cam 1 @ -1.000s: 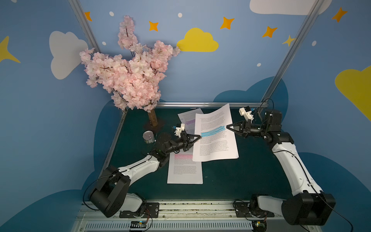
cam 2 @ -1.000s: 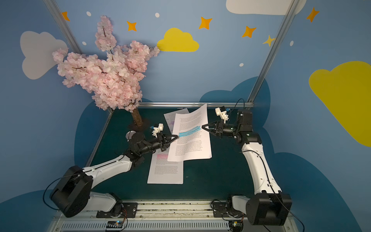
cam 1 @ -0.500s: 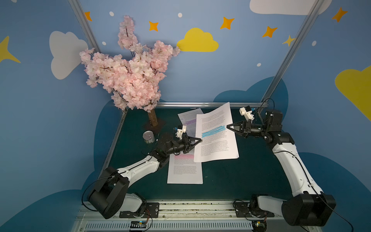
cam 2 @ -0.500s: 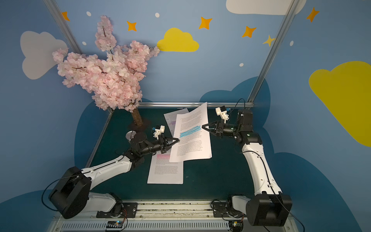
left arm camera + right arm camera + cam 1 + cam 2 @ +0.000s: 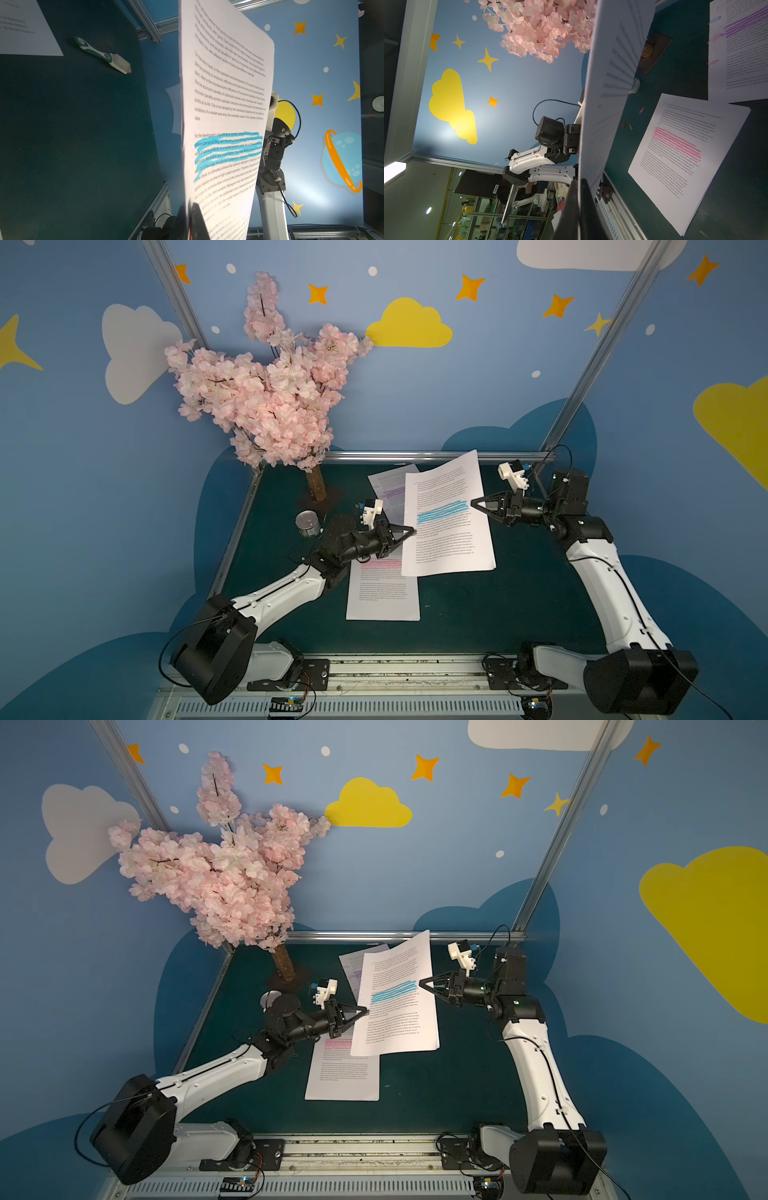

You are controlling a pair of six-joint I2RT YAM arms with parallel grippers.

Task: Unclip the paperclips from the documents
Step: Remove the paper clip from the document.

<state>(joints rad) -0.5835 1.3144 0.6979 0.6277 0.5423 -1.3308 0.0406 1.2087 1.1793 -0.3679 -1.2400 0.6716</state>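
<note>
In a top view, the left end effector has just pressed together on the left edge of the blue-banded document. The right end effector pinches the opposite edge, so the sheet hangs raised above the desk.

Left wrist view: a reddish speck at the pinch may be a clip, but it is too blurred to tell.

Right wrist view: loose paperclips lie on the desk beside the pink-banded document. Three more are clipped to the purple-banded document, so work likely remains.
</note>
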